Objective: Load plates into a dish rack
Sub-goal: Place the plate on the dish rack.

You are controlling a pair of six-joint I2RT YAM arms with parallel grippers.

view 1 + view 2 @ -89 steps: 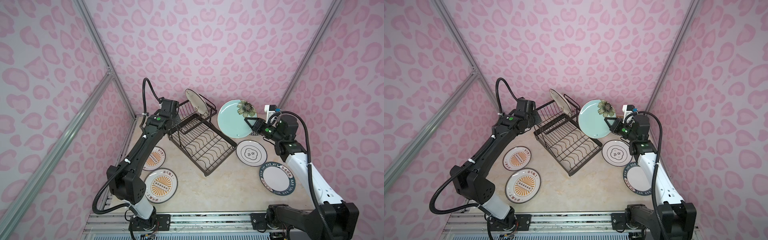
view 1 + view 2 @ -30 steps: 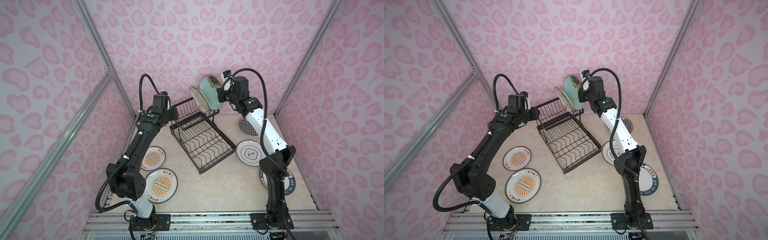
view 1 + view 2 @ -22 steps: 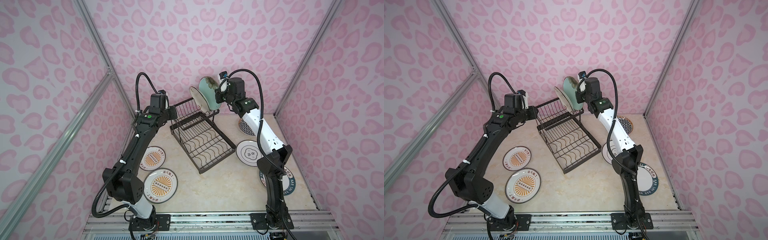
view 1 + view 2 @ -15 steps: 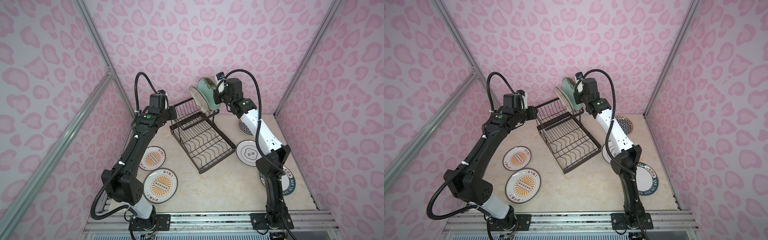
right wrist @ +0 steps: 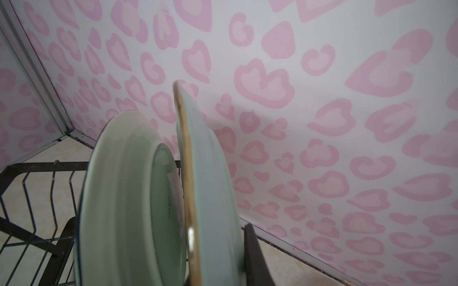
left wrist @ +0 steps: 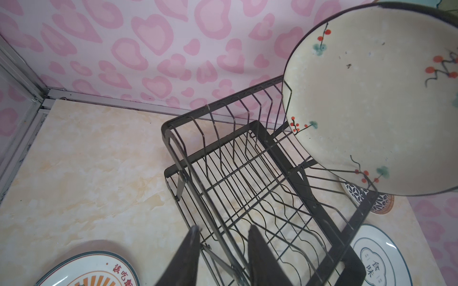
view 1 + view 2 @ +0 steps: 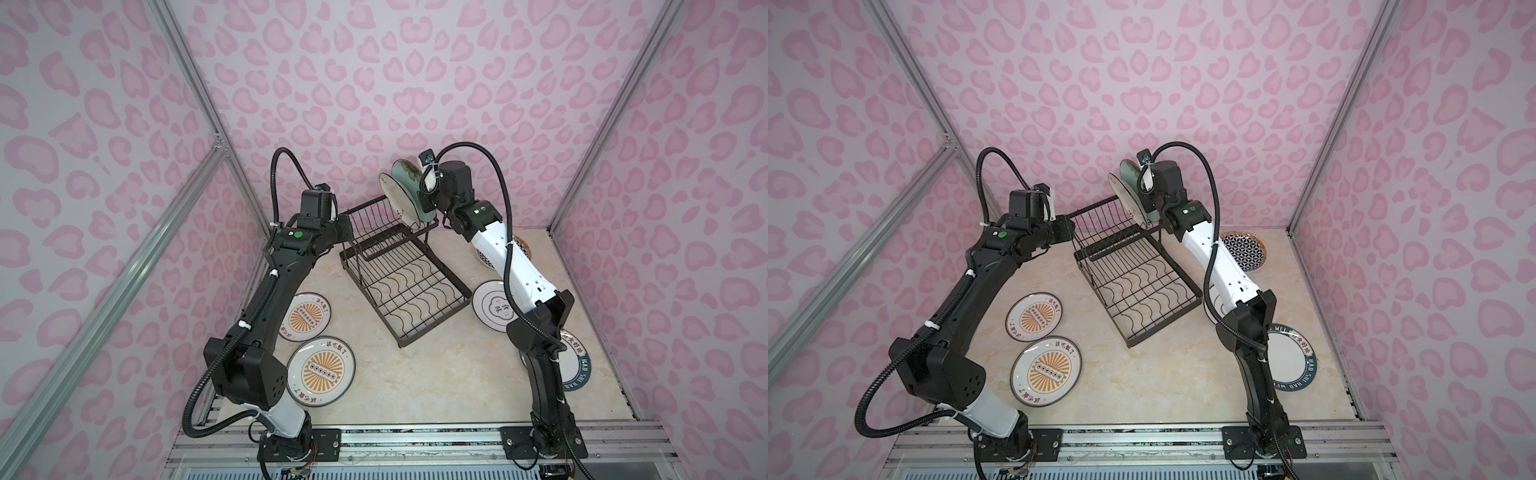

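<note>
While right pincer point(image 7: 427, 198) clamps rim of teal flowered plate point(image 7: 411, 183), cream sprigged plate point(image 6: 371, 99) stands slotted in upper basket of dish rack point(image 7: 436, 318), just beside it, near far edge of table point(image 7: 415, 395). Left pincer point(image 6: 223, 235): jaws apart astride rack's end bar. Left wrist view shows cream plate's face; geometric plate point(image 7: 1246, 249) unhidden in a top view. Orange sunburst plates point(image 7: 321, 370) near left edge; bare stretch along near edge.
</note>
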